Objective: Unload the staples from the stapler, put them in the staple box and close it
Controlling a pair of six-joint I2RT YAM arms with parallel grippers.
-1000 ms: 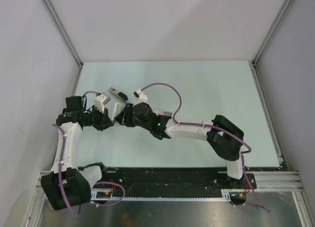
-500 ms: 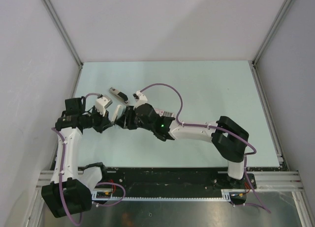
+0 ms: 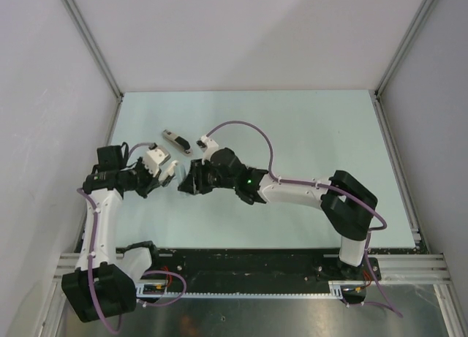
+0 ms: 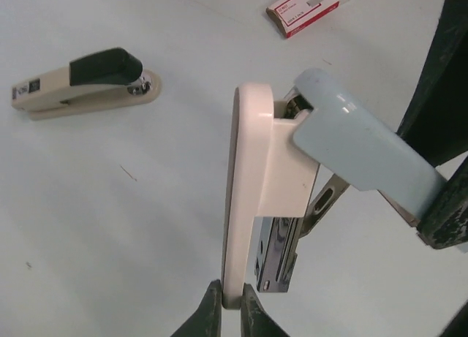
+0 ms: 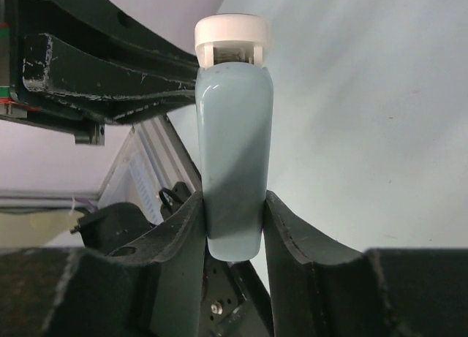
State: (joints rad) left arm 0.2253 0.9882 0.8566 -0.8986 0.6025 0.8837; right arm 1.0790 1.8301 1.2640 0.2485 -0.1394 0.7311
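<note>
The stapler [image 4: 252, 198] is held in the air between both grippers, hinged open. It has a cream base, a pale blue top cover [image 5: 234, 132] and a metal magazine [image 4: 278, 256]. My left gripper [image 4: 230, 304] is shut on the near end of the cream base. My right gripper [image 5: 234, 202] is shut on the sides of the blue cover. From above, the stapler [image 3: 170, 169] shows small between the left gripper [image 3: 159, 178] and the right gripper [image 3: 186, 182]. No staples can be made out in the magazine.
A second stapler [image 4: 84, 81], beige with a black top, lies on the table [image 3: 307, 132] beyond the grippers; it is also seen from above [image 3: 175, 139]. A red and white staple box [image 4: 303, 8] lies to the right of the second stapler. Walls enclose the table on three sides.
The held stapler has turned from broad-side up to nearly edge-on. The left gripper has shifted slightly left, and the right gripper has shifted slightly right and toward the near side. Both grips are unchanged.
</note>
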